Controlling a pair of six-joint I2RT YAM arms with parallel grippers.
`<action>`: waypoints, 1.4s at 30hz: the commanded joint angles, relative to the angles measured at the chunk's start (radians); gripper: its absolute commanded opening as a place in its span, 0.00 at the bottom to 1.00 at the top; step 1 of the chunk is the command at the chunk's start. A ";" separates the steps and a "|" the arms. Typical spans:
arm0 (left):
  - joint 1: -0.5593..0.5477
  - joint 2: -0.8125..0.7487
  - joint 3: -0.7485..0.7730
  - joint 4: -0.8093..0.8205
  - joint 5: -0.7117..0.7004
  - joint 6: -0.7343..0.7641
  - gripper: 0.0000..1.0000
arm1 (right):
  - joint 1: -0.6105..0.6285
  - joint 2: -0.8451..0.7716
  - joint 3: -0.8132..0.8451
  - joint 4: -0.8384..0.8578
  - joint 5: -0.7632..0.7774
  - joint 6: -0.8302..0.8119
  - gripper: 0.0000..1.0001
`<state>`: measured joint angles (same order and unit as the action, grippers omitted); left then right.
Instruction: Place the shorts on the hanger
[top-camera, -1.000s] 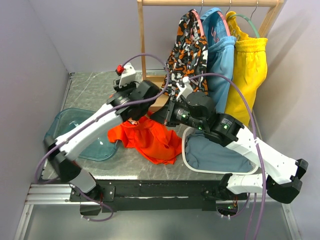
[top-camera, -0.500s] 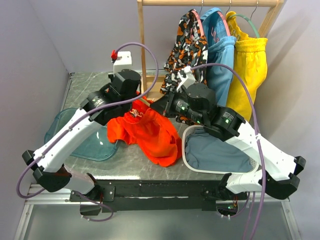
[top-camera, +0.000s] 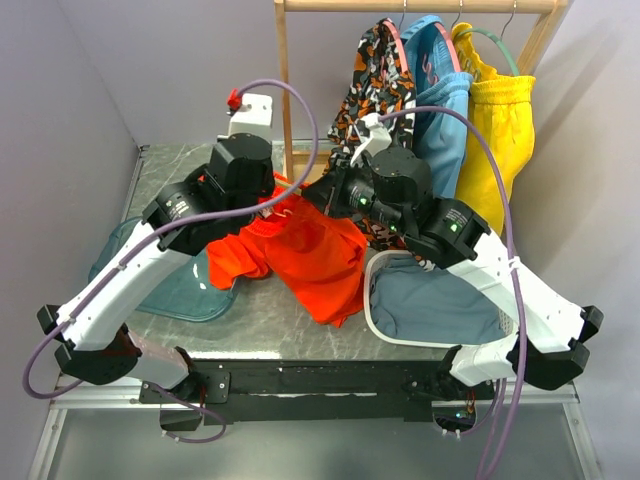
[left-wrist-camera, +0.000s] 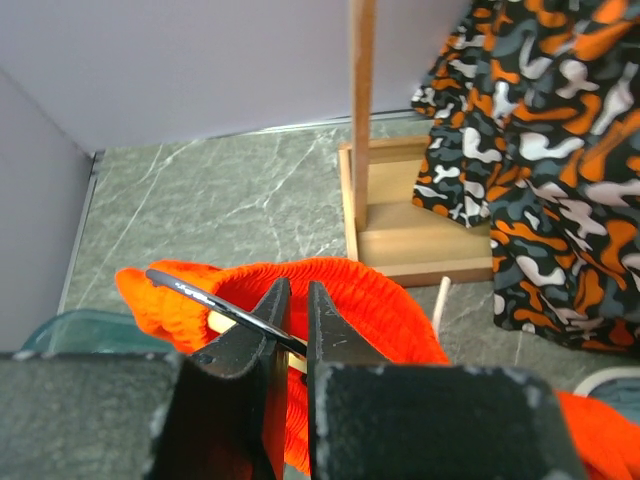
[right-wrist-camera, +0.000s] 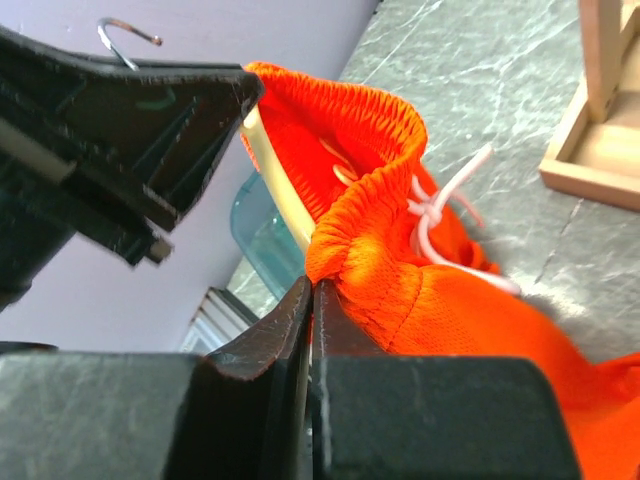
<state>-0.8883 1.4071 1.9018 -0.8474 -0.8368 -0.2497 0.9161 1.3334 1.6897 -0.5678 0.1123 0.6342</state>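
The bright orange-red shorts (top-camera: 312, 258) hang between my two grippers above the table's middle. My left gripper (left-wrist-camera: 297, 285) is shut on the dark wire hook (left-wrist-camera: 195, 290) of the pale hanger (left-wrist-camera: 226, 322), whose rim sits inside the gathered waistband (left-wrist-camera: 385, 295). My right gripper (right-wrist-camera: 312, 285) is shut on the waistband edge of the shorts (right-wrist-camera: 450, 300), beside the white drawstring (right-wrist-camera: 440, 215). The hanger's pale rim (right-wrist-camera: 275, 190) and hook tip (right-wrist-camera: 125, 35) show in the right wrist view. In the top view the left gripper (top-camera: 268, 200) and right gripper (top-camera: 318, 195) are close together.
A wooden clothes rack (top-camera: 283, 90) stands at the back, its base (left-wrist-camera: 420, 235) just behind the shorts. Patterned (top-camera: 378, 95), blue (top-camera: 442, 110) and yellow shorts (top-camera: 500, 130) hang on it. A teal tub (top-camera: 150, 270) sits left; a white-rimmed basket (top-camera: 372, 305) with grey-blue cloth sits right.
Both grippers have risen and moved toward the back, lifting the shorts higher. The fabric still hangs spread between them.
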 joint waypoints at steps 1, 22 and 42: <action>-0.098 -0.051 0.000 0.139 0.025 0.078 0.01 | -0.020 0.013 0.074 0.042 0.020 -0.097 0.07; -0.141 -0.048 -0.046 0.146 -0.048 0.070 0.01 | 0.157 -0.293 -0.199 0.009 -0.027 -0.346 0.71; -0.141 0.016 0.034 0.080 -0.022 0.018 0.01 | 0.374 -0.091 -0.212 0.041 0.566 -0.314 0.62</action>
<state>-1.0260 1.4364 1.8687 -0.8101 -0.8608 -0.2047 1.2873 1.3109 1.4914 -0.6044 0.5396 0.3065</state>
